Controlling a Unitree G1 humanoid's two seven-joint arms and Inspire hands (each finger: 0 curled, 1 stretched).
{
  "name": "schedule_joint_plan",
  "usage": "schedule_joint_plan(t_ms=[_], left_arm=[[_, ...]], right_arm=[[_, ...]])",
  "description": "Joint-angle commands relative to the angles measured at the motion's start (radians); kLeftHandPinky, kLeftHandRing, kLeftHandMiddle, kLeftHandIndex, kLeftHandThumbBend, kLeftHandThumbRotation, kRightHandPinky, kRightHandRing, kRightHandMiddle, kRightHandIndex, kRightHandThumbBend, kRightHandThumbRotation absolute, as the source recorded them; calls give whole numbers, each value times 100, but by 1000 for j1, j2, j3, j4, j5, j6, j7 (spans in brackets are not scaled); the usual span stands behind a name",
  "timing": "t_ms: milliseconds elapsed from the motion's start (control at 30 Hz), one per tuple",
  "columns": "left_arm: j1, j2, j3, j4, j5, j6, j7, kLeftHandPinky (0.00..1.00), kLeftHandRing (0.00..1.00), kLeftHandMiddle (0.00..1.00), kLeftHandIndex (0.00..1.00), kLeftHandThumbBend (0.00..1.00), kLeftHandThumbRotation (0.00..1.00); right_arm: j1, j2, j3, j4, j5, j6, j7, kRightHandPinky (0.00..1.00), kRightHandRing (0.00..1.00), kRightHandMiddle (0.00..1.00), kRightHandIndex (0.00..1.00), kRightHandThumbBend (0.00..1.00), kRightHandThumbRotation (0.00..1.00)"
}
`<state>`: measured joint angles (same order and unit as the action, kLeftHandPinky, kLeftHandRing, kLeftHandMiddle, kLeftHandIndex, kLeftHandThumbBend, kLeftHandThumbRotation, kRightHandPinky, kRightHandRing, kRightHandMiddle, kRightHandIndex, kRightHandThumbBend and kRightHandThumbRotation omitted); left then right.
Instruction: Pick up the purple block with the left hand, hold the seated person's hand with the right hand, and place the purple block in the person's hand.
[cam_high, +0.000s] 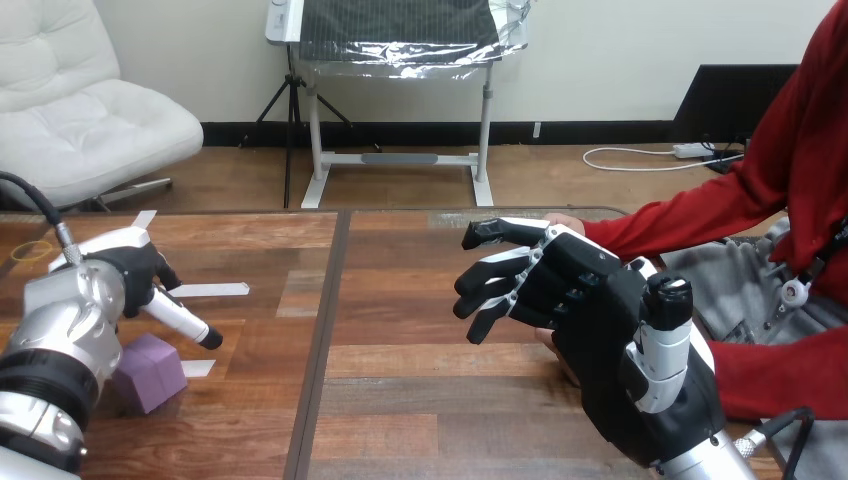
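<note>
Left hand (125, 265) open, just above untouched purple block (150, 375). Right hand (600, 330) open, fingers spread, over the person's hand (566, 221).

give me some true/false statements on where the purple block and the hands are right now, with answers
1. The purple block lies on the table. True.
2. The left robot hand is shut on the purple block. False: it holds nothing, the finger that shows is straight, and the block sits on the wood just below it.
3. The person's hand is at the view's right, mostly hidden behind the right robot hand. True.
4. The right robot hand is clenched into a fist. False: its fingers are stretched out and relaxed, pointing toward the view's left.
5. The purple block is already in the person's hand. False: it is at the far left of the table, away from the person.
</note>
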<state>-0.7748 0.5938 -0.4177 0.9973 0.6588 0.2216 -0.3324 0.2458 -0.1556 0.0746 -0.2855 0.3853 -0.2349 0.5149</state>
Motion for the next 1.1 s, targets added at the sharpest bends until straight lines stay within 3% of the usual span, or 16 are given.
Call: schedule_joint_plan(t_ms=[0,1067], left_arm=[[-4,7,-2,-13,-3,-9,6,62,82,84,84,85,34],[35,18,9,-43,-11,-4,-17,77,89,90,90,85,35]], right_arm=[[-50,7,-11,-18,5,-20,-2,42,55,59,69,94,100],[-59,11,-10,-9,0,-19,-7,42,55,59,69,94,100]])
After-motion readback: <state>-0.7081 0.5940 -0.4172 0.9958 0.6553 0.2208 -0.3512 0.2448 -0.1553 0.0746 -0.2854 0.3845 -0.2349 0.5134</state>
